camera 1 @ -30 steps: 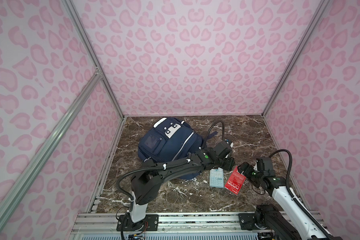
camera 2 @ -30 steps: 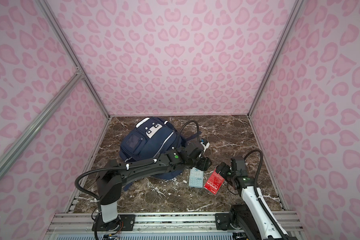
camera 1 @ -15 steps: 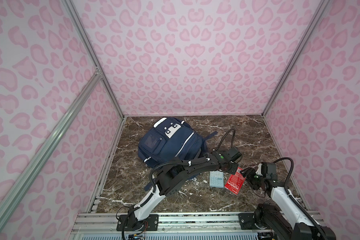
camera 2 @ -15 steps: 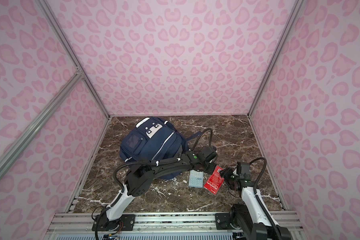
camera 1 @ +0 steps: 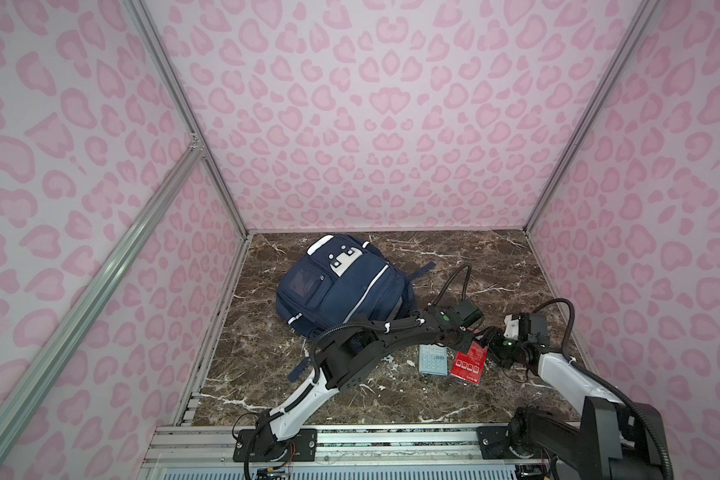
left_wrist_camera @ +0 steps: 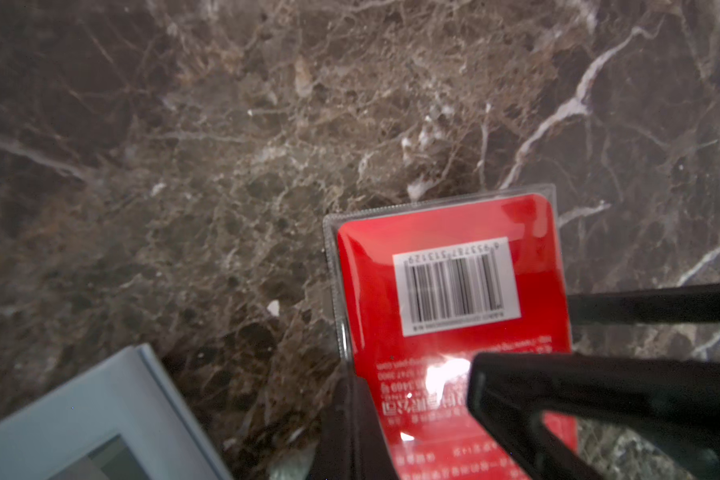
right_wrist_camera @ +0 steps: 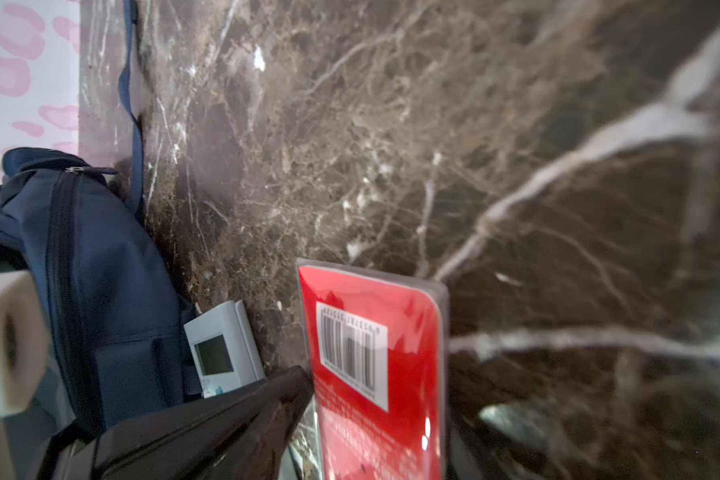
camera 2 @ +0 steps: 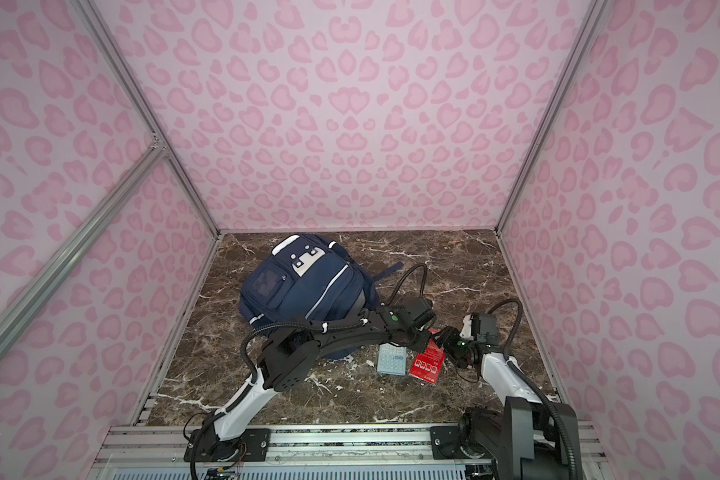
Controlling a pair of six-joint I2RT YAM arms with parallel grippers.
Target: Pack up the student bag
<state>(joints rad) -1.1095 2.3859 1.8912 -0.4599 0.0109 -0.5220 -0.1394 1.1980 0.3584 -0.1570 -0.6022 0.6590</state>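
Showing an early stage of packing: the left gripper (camera 1: pixel 460 341), clenched on one edge of a flat red plastic-sleeved packet (camera 1: pixel 469 365), holds it tilted off the brown marble tabletop (camera 1: pixel 495 266); the right gripper (camera 1: pixel 484 337) straddles the same packet, its grip not determinable. A pale blue rectangular calculator-like device (camera 1: pixel 432 359) lies just beside the left gripper, unpacked. The large navy blue fabric student bag (camera 1: pixel 341 286) lies beyond the left gripper, well apart; its openings are indistinct, its near edge hidden by the left arm

Marble table (camera 1: pixel 474 270) bears student bag (camera 1: pixel 341 286), calculator (camera 1: pixel 432 360), perhaps red packet (camera 1: pixel 468 365).
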